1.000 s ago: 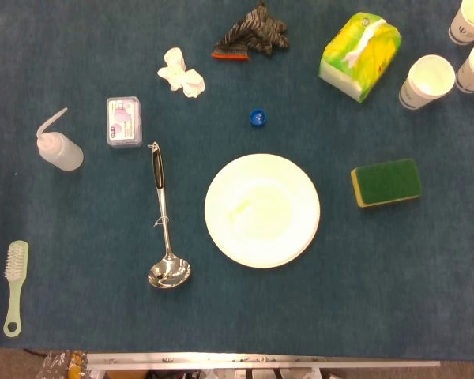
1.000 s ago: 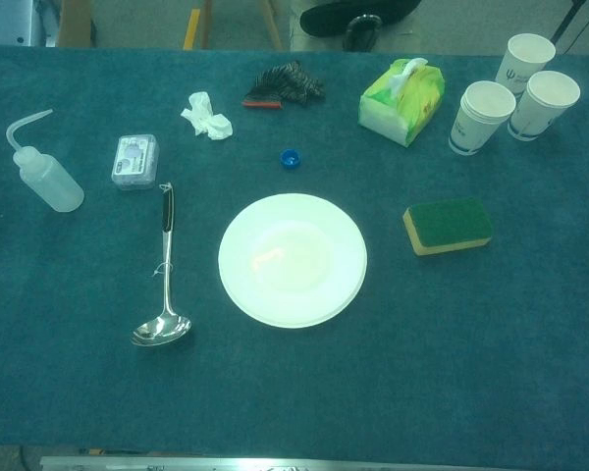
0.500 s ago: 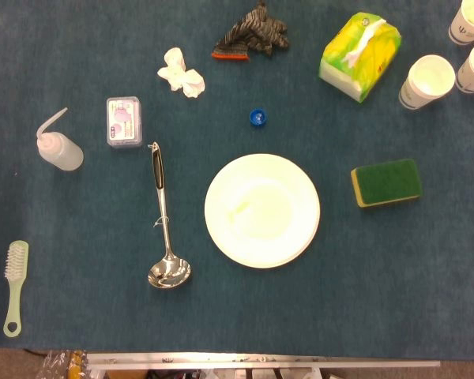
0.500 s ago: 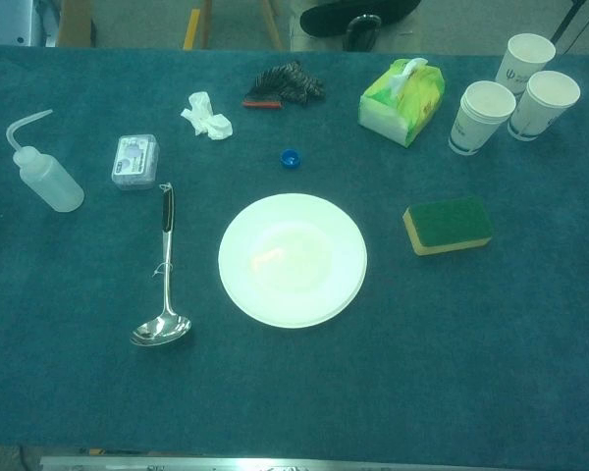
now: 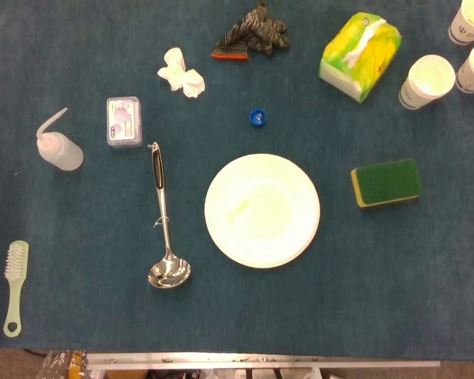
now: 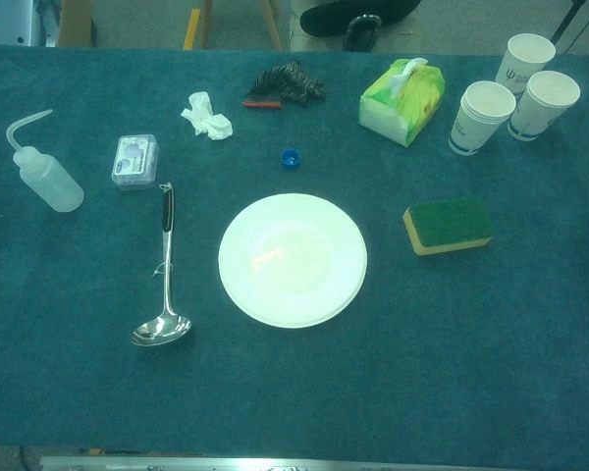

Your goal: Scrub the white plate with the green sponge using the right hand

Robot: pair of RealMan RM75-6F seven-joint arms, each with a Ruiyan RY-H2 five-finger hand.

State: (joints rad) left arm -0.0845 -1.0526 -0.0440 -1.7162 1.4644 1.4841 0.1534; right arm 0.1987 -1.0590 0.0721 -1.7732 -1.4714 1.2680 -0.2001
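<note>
Right of the plate [image 5: 262, 210], apart from it, the sponge [image 5: 386, 182] lies green face up on the surface, long axis roughly left-right. Neither hand is in view, so their state cannot be told; the sponge's side suits the right hand.

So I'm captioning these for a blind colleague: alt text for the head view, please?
A white plate sits mid-table on blue cloth, a green sponge apart to its right and a ladle to its left. Cups, a tissue pack and a squeeze bottle lie around; no robot hand shows.
</note>
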